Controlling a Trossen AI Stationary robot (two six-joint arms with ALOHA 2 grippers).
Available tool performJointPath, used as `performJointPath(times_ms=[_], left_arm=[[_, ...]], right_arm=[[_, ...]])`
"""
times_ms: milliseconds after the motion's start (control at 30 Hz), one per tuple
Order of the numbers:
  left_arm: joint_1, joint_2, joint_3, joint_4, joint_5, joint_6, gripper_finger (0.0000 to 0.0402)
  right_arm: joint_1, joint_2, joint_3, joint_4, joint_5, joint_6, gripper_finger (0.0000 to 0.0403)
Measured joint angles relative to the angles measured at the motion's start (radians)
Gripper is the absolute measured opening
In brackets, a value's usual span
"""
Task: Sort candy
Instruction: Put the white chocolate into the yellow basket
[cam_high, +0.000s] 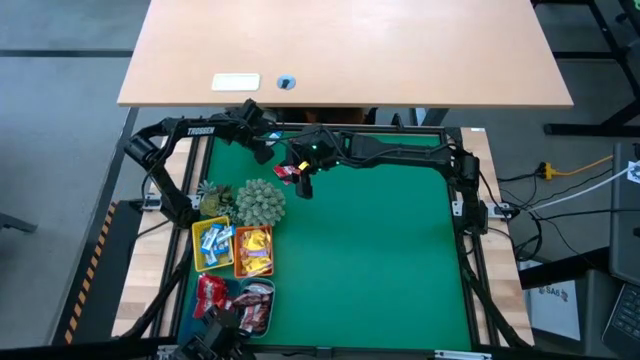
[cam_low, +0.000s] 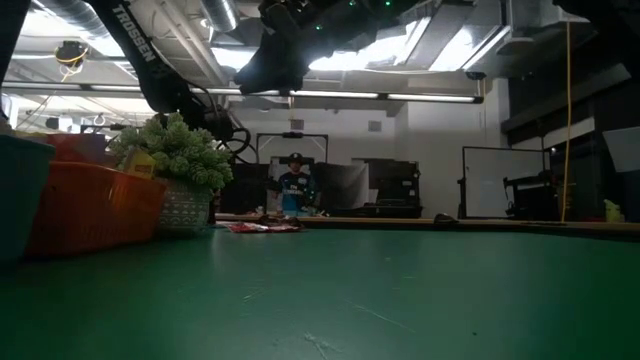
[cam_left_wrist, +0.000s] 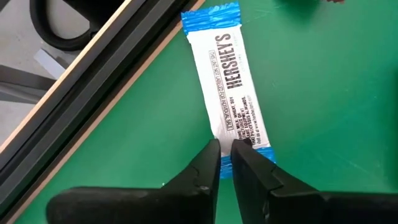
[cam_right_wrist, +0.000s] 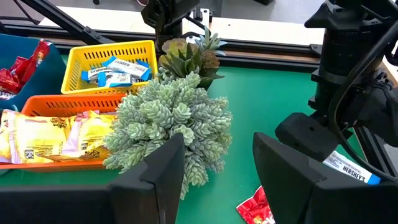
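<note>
The left tool (cam_left_wrist: 225, 158) stood at the far left part of the green tabletop (cam_high: 380, 260), close to the black frame rail (cam_left_wrist: 106, 68) along its far edge, with its two dark fingers (cam_left_wrist: 205, 168) drawn nearly together on the blue end of a white-and-blue wrapped bar (cam_left_wrist: 229, 87) that lay flat on the green surface; the fingers pinched that end of the wrapper, and the rest of the bar stretched away from them beside the rail. The right tool (cam_right_wrist: 217, 168) hovered just beside it over the far left part of the tabletop, its fingers held apart with nothing between them, above a small red packet (cam_right_wrist: 256, 206) lying on the green. The same red packet (cam_high: 288, 172) showed from above, near the round grey-green plant ball (cam_high: 260, 202), which sat beside a smaller green plant (cam_right_wrist: 189, 56) toward the left edge. Along the left edge stood the trays: a yellow tray (cam_high: 198, 250) holding blue-and-white sweets (cam_right_wrist: 115, 70), an orange tray (cam_high: 239, 268) holding yellow packets (cam_right_wrist: 50, 138), and nearer the near left corner a blue tray (cam_right_wrist: 25, 53) holding red packets (cam_high: 211, 293) next to another small tray (cam_high: 268, 318) with more red and dark sweets (cam_high: 256, 298).
</note>
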Motion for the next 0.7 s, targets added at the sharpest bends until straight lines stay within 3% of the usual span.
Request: performJointPath(times_ms=[300,700], left_arm=[[-0.005,-0.024,0.004,0.013,0.003,-0.005,0.0004],[-0.005,-0.025,0.009,-0.023,-0.007,-0.013,0.0001]], right_arm=[[0.000,0.000,0.000,-0.004,0.000,0.000,0.0188],[0.000,0.000,0.000,-0.017,0.000,0.000,0.0188]])
